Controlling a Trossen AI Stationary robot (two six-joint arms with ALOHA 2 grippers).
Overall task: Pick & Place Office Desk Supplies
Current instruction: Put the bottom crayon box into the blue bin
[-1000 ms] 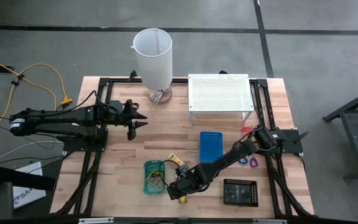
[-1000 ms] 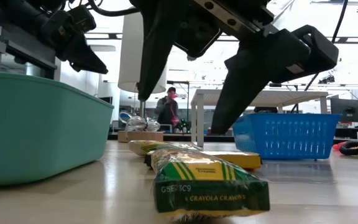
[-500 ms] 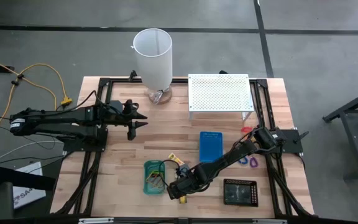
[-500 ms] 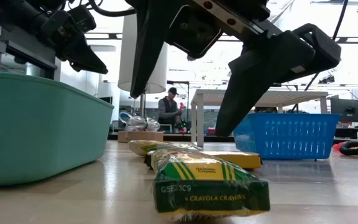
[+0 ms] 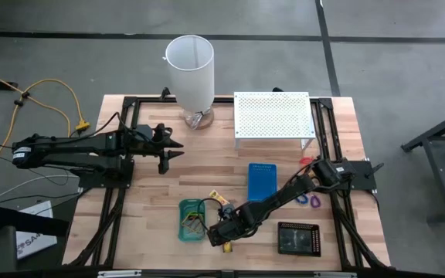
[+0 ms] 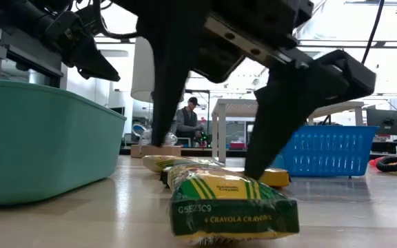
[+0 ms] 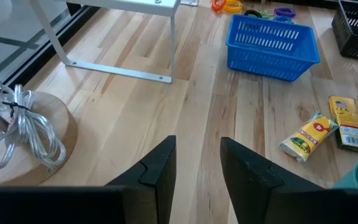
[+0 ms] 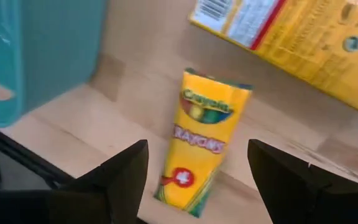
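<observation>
My right gripper [image 5: 223,236] [image 8: 197,167] hangs open, low over a small yellow crayon packet [image 8: 202,140] [image 6: 231,204] that lies flat on the table near its near edge. Its fingers [image 6: 163,103] stand on either side of the packet without touching it. Two more yellow packets [image 7: 306,137] [image 5: 221,203] lie on the wood just beyond. Purple and blue clips [image 5: 309,200] sit at the table's right. My left gripper [image 5: 173,150] [image 7: 197,163] waits open, raised over the table's left half.
A green tray [image 5: 191,220] with loose items stands close to the left of my right gripper. A blue tray [image 5: 263,181], a black tray [image 5: 298,238], a white perforated shelf [image 5: 273,116] and a tall white cylinder [image 5: 191,71] stand around. A person shows in the room behind.
My right gripper has come down toward the crayon packet, staying open, so that its fingertips now reach nearly to the table on both sides of it. The packet has not moved.
</observation>
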